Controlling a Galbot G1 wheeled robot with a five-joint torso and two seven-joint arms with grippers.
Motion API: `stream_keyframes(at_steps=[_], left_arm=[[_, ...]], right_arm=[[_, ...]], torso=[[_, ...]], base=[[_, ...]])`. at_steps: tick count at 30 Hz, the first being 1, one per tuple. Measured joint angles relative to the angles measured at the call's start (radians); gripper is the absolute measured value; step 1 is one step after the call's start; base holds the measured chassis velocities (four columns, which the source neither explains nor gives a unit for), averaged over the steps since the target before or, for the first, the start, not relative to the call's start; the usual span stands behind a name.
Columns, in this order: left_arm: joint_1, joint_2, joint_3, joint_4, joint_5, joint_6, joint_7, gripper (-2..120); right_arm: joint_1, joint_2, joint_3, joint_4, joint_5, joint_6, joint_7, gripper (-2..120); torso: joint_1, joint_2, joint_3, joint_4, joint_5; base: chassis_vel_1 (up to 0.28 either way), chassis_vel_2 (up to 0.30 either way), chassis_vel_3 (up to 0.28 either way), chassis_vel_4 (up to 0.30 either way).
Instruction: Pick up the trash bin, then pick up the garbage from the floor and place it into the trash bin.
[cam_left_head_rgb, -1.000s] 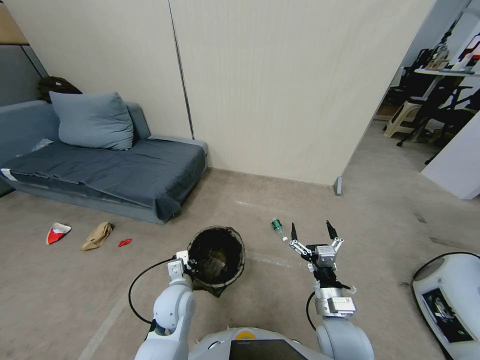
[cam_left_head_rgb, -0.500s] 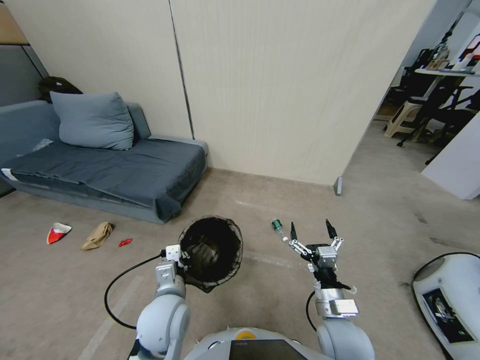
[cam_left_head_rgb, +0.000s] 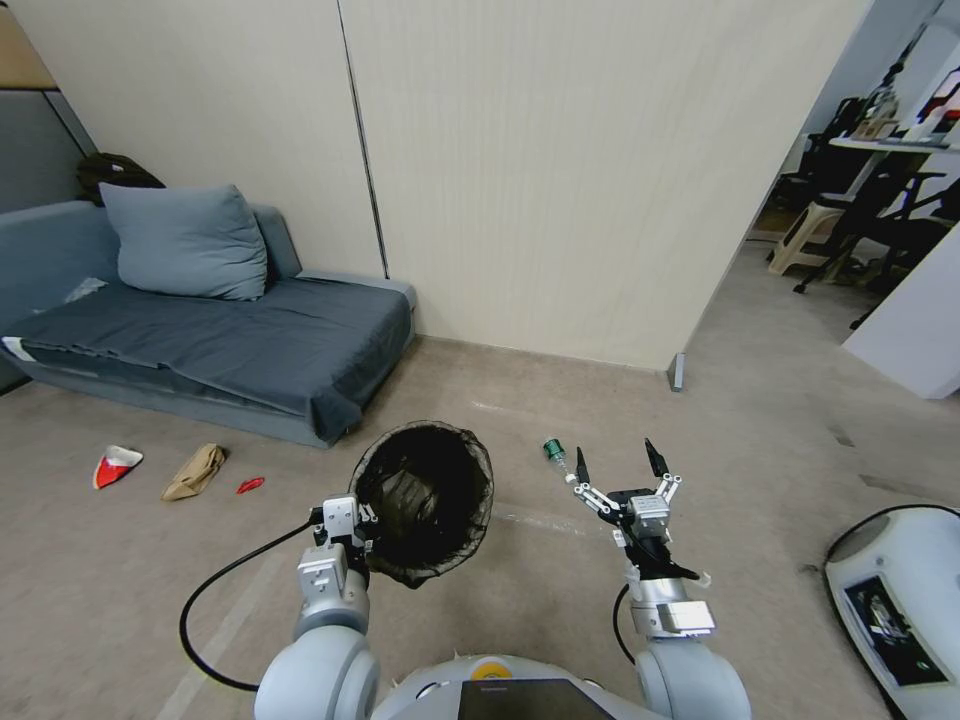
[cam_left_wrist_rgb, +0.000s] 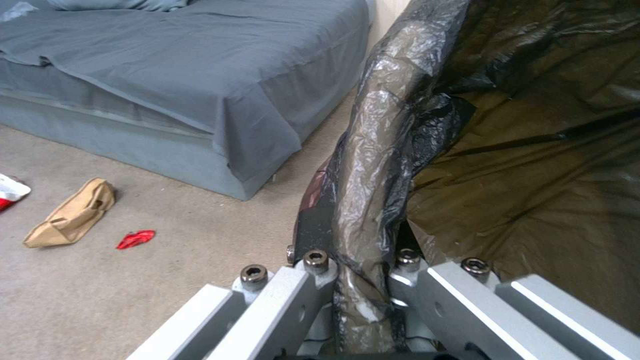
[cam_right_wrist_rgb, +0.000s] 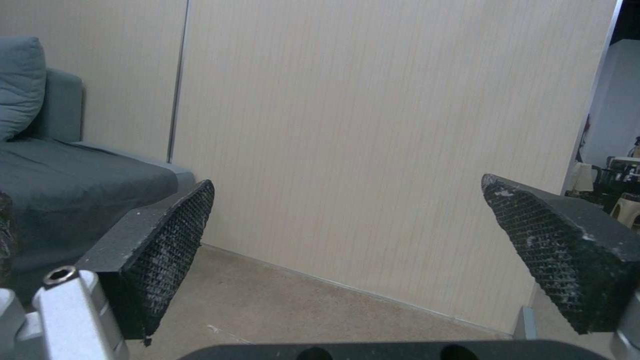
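1. Black bag liner covers the rim of the trash bin (cam_left_head_rgb: 422, 500), which hangs clear of the floor, tilted so its mouth faces the head camera.
2. Left pincer (cam_left_head_rgb: 362, 522) is clamped on the bin's near rim; in the left wrist view the lined rim (cam_left_wrist_rgb: 373, 200) runs between its closed jaws.
3. Right pincer (cam_left_head_rgb: 615, 468) hovers above the floor with its jaws spread wide and nothing between them, pads (cam_right_wrist_rgb: 167, 250) facing the wall.
4. A small green bottle (cam_left_head_rgb: 553, 452) lies on the floor just beyond the right pincer.
5. Near the sofa (cam_left_head_rgb: 220, 340) lie a tan paper bag (cam_left_head_rgb: 194, 471), a red scrap (cam_left_head_rgb: 249, 485) and a red-and-white wrapper (cam_left_head_rgb: 115, 465).
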Motion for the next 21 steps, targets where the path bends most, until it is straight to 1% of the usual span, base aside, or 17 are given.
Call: stream_keyframes(at_steps=[5,9,17,18,21], left_arm=[[-0.002,0.003,0.006,0.001,0.002,0.000,-0.001,1],[-0.002,0.004,0.008,0.001,0.002,0.001,-0.001,1],[-0.002,0.006,0.010,-0.002,0.003,0.003,-0.002,1],[-0.001,0.006,0.011,-0.002,0.003,0.003,-0.002,1],[-0.001,0.005,0.014,-0.003,0.005,0.003,-0.002,1]], right_arm=[[-0.003,0.000,0.000,0.000,0.012,0.003,-0.005,100],[-0.005,0.000,0.000,0.001,0.016,0.002,-0.005,100],[-0.006,0.000,0.001,0.006,0.026,0.000,-0.008,100],[-0.006,0.000,0.001,0.006,0.026,0.000,-0.008,100],[-0.006,0.000,0.001,0.006,0.026,0.000,-0.008,100]], torso=[[0.000,0.000,0.000,0.0000,-0.0001],[0.000,0.000,0.000,0.0000,-0.0001],[0.000,0.000,0.000,0.0001,0.0001],[0.000,0.000,0.000,0.0000,-0.0003],[0.000,0.000,0.000,-0.0001,0.0002]], base=[[0.000,0.000,0.000,0.000],[-0.058,0.063,0.076,-0.071],[-0.155,0.150,0.156,-0.157],[-0.163,0.131,0.110,-0.157],[-0.144,0.124,0.126,-0.134]])
